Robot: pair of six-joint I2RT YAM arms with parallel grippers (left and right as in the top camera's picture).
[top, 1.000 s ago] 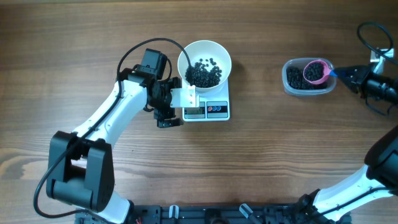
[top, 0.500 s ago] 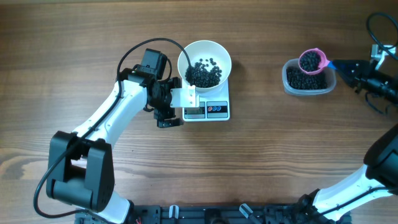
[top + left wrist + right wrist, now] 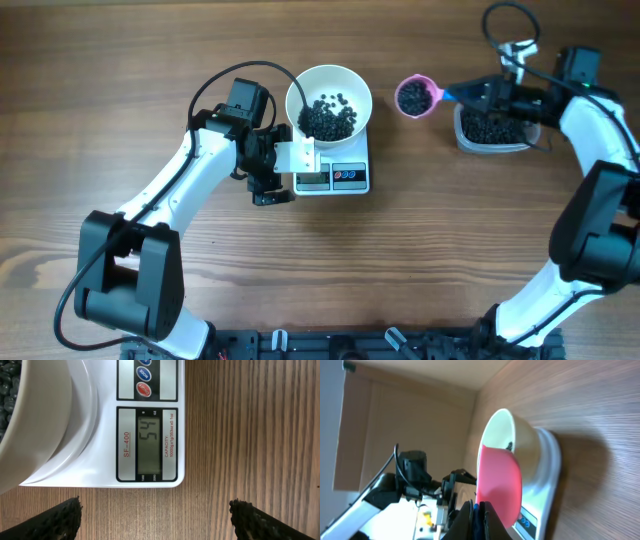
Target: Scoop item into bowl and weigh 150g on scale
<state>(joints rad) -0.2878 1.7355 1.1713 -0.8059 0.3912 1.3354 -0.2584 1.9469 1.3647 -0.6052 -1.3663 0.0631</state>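
I read 54 on scale: bowl part-filled with beans; right end effector grips loaded scoop near bowl; left end effector open. More scoops left.

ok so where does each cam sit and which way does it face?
Overhead: above the table, facing straight down; both arms show, left hand by the scale, right hand holding the pink scoop.
Left wrist: over the scale's front edge, facing down at its display and the bowl side; own fingertips in the bottom corners.
Right wrist: behind the scoop, rolled sideways, facing bowl and left arm; own fingers at the bottom edge.
Shared: all three show bowl and scale.
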